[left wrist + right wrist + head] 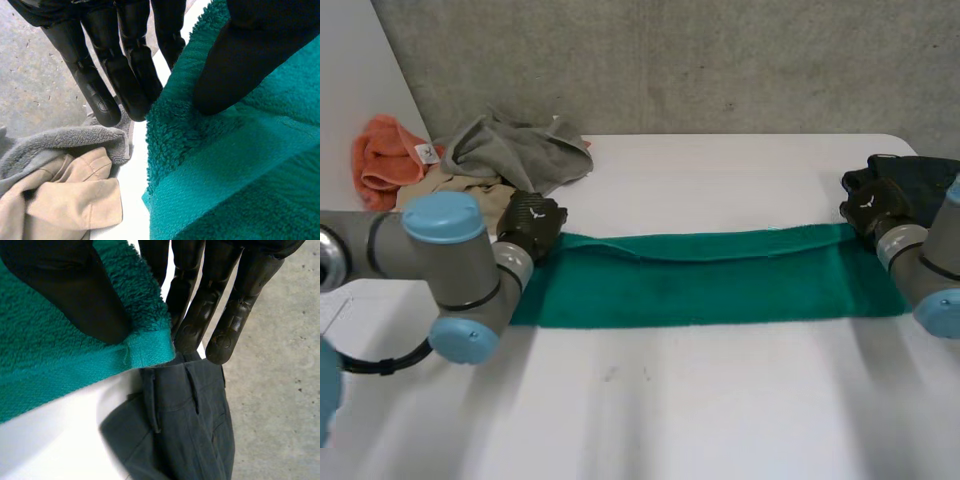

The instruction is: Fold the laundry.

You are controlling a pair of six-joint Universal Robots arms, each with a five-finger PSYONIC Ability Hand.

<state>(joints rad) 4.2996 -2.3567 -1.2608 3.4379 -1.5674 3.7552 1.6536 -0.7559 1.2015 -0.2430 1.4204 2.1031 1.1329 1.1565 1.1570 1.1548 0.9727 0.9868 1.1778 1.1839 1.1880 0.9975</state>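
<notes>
A green towel (710, 280) lies in a long strip across the table (720, 400), its far edge doubled over. My left hand (532, 222) is at the strip's far left corner. In the left wrist view the thumb of that hand (225, 70) presses the green pile (240, 165) against the fingers (125, 65) behind the edge. My right hand (870, 205) holds the far right corner. There the thumb sits on the towel (45, 360) and the fingers (200, 305) close behind the hemmed corner.
A heap of grey cloth (515, 150), orange cloth (385, 155) and beige cloth (450, 185) lies at the table's far left, close to my left hand. A dark garment (920, 175) lies just beyond my right hand, near the table's right edge.
</notes>
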